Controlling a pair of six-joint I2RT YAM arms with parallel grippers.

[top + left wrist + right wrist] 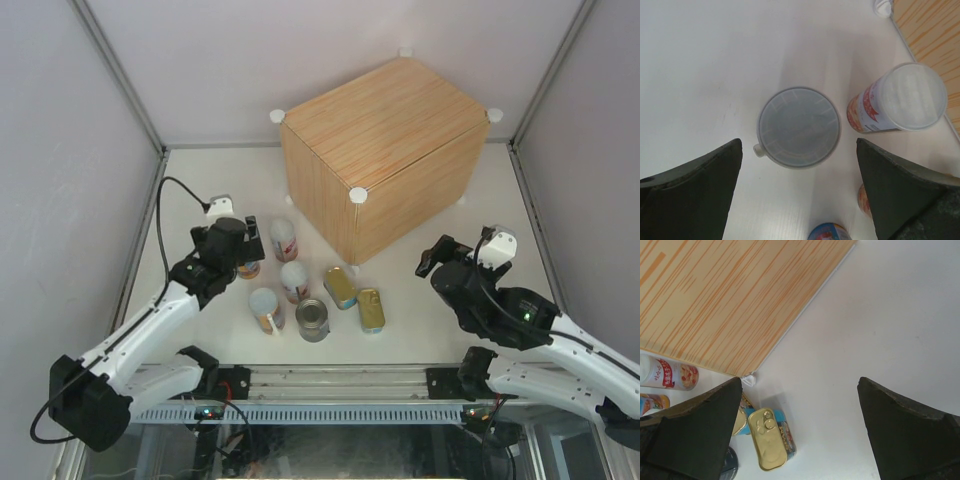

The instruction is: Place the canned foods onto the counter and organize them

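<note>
The white tabletop (pixel 200 190) is fenced by grey walls on its left, far and right sides, and its broadest bare stretches lie left of the box and along the right wall. The counter, a large light wood-grain rectangular box (pixel 385 120), stands at the far middle-right, turned so that one vertical edge points at the cans; its flat top shows only wood grain. The left gripper (pixel 247 247) hangs with its jaws spread fully wide and holding nothing, its fingers straddling, with room on both sides, a tall orange-blue tube with a clear lid (pixel 799 127). The right gripper (pixel 433 258) is likewise spread wide and empty, over bare table just right of the box's near corner and well apart from the cans. All seven canned foods stand on the table in a loose cluster in front of that corner. A white-red white-lidded tube (pixel 283 238) stands just beside the left gripper, with a second such tube (pixel 294 280) nearer. Beside these are a second orange-blue tube (pixel 266 308) and a dark-blue silver-topped can (pixel 313 320). Two flat gold-teal tins, the far tin (pixel 340 287) and the near tin (pixel 372 310), lie close together at the cluster's right edge. Small white round caps (pixel 358 195) mark the box's corners.
</note>
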